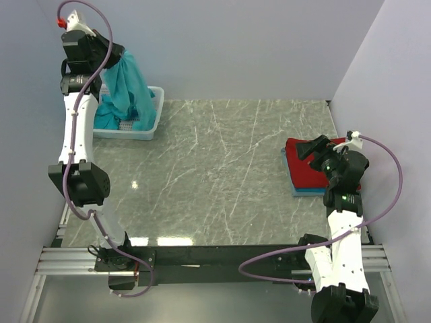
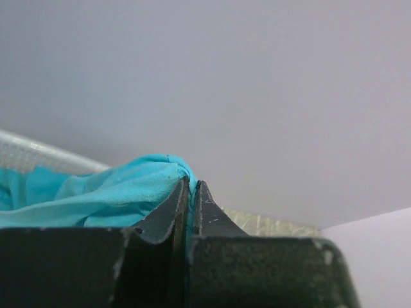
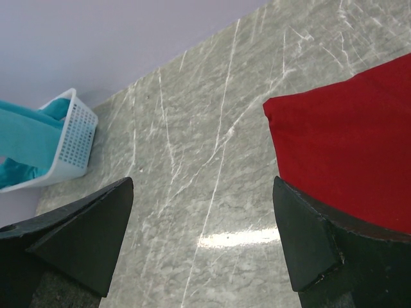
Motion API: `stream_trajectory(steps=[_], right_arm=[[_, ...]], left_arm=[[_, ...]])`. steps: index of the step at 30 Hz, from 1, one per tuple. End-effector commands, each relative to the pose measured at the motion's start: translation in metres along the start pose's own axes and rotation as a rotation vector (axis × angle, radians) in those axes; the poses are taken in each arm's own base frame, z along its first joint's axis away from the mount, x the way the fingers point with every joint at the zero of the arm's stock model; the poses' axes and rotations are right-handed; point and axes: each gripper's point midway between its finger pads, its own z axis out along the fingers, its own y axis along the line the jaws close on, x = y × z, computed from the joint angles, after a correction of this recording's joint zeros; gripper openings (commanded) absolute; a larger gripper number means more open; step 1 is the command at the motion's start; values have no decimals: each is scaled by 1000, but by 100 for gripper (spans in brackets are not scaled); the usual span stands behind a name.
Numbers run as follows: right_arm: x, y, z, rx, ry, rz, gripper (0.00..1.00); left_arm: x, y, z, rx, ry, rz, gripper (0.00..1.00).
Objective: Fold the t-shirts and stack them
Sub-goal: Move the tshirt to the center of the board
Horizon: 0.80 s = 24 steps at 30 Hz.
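Note:
My left gripper [image 1: 116, 59] is raised high over the white basket [image 1: 152, 125] at the back left, shut on a teal t-shirt [image 1: 128, 84] that hangs down from it into the basket. The left wrist view shows the teal t-shirt [image 2: 115, 189] pinched between the closed fingers [image 2: 209, 215]. More teal cloth [image 1: 108, 120] lies in the basket. At the right, a folded red t-shirt [image 1: 303, 171] lies on a folded blue one [image 1: 306, 193]. My right gripper [image 1: 315, 149] hovers over the red t-shirt [image 3: 347, 147], open and holding nothing.
The grey marble table [image 1: 215, 175] stretches between the basket and the folded stack. Walls close in at the back and both sides. A black rail [image 1: 215, 256] runs along the near edge by the arm bases.

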Motion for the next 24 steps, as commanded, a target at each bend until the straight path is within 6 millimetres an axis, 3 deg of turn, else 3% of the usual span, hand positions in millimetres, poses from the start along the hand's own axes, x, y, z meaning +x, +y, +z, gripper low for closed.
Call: stream_trajectory(steps=[1,6,10,12,13,14,15,16,17,18,19,20,22,24], right_arm=[[-15,10,-4,-30,-54,-30,95],[-16,15,-5,-56,-55,-42,95],[-18,19,-6,-68,-54,-45,95],[-18,21,-8,-80,-55,-51,95],[-19,23,-9,-85,-57,-50,95],[-21,25,-11,-92,-64,-54,95],[-21,26,-11,-96,-64,-55,95],[-21,27,-13,-98,-66,-58,95],[-22,29,-15,-102,-75,-62,95],[-23,30,-16,-107,-80,-65,95],[-24,32,-18,-113,-88,-64,95],[-24,33,-20,-120,-94,-66,95],[-25,37,-22,-135,-96,-65,95],[-26,41,-25,-148,-104,-70,95]], left_arm=[[-82,-80,-53,211,-230,25,1],[-100,-116,-78,349,-273,13,1],[-113,-152,-114,468,-297,18,1],[-109,-166,-126,499,-297,25,1],[-111,-178,-142,514,-316,40,1],[-108,-187,-153,494,-337,60,1],[-97,-198,-151,505,-328,71,1],[-97,-210,-169,507,-345,86,1],[-80,-226,-174,527,-328,114,1],[-77,-231,-180,517,-343,113,1],[-80,-242,-201,546,-365,116,1],[-63,-252,-204,568,-333,113,1],[-57,-263,-220,592,-327,92,1],[-37,-278,-228,624,-272,77,1]])
